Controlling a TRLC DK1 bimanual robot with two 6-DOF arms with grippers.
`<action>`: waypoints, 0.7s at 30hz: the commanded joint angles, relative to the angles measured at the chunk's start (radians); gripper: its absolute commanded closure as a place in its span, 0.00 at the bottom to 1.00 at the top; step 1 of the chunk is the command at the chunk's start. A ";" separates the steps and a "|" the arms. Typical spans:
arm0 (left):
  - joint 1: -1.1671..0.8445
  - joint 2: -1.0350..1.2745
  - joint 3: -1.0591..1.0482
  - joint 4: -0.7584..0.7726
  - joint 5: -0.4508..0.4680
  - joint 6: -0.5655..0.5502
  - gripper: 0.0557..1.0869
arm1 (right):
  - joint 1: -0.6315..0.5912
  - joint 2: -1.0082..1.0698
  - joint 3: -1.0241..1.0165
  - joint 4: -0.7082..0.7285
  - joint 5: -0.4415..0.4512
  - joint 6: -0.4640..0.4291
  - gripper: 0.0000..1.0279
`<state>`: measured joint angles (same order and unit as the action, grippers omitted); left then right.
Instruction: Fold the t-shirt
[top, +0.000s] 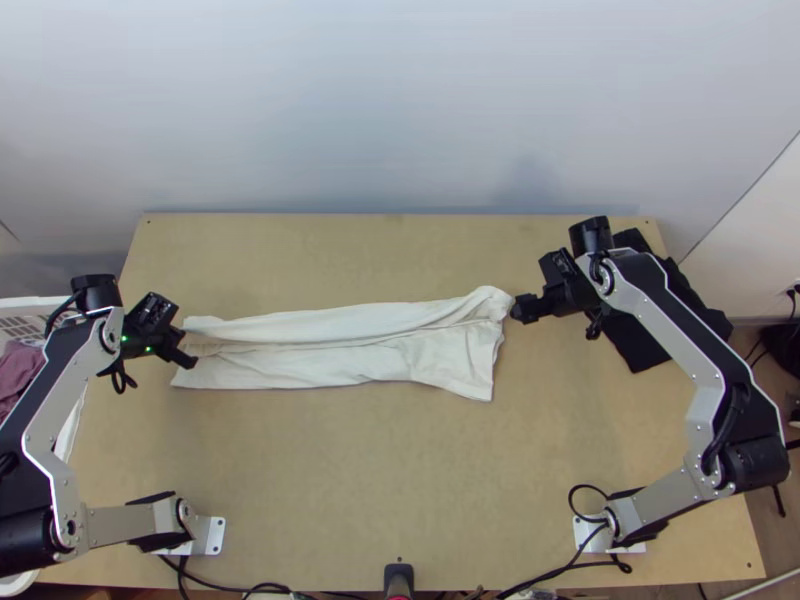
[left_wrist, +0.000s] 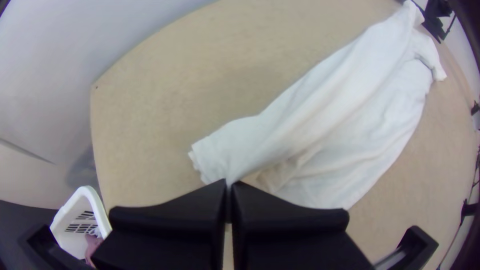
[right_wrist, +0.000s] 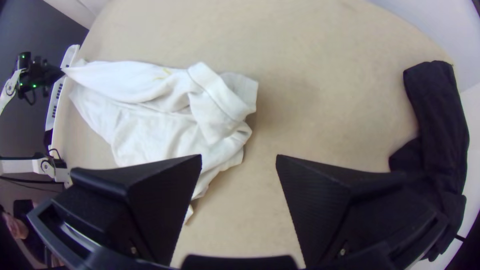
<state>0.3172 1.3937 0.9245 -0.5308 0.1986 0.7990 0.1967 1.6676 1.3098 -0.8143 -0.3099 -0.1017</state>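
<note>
A white t-shirt (top: 350, 345) lies in a long strip across the table, its far part folded over lengthwise with loose wrinkles. My left gripper (top: 190, 360) is at the strip's left end; in the left wrist view the left gripper (left_wrist: 229, 186) is shut on the edge of the t-shirt (left_wrist: 320, 120). At the strip's right end stands my right gripper (top: 517, 308), close to the cloth's corner. In the right wrist view the right gripper (right_wrist: 239, 162) is open with bare table between its fingers, and the t-shirt (right_wrist: 150, 110) lies beside it, its end bunched.
Black cloth (top: 640, 335) lies at the table's right far corner, partly under the right arm. A white basket (top: 30, 310) with pinkish cloth stands off the left edge. Bare tabletop (top: 390, 470) stretches between the arm bases and the t-shirt.
</note>
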 joint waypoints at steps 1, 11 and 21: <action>0.003 0.042 0.025 0.095 -0.030 -0.060 0.96 | 0.015 -0.005 -0.055 -0.022 0.009 -0.004 0.33; -0.009 0.110 0.097 0.166 -0.110 -0.192 0.04 | 0.073 0.024 -0.055 -0.006 0.009 -0.023 0.33; 0.033 -0.045 0.065 0.066 -0.125 -0.080 0.05 | 0.064 0.046 -0.014 0.006 0.009 -0.026 0.33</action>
<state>0.3241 1.4338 1.0065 -0.4057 0.0834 0.6563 0.2596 1.6943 1.2823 -0.8196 -0.3023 -0.1249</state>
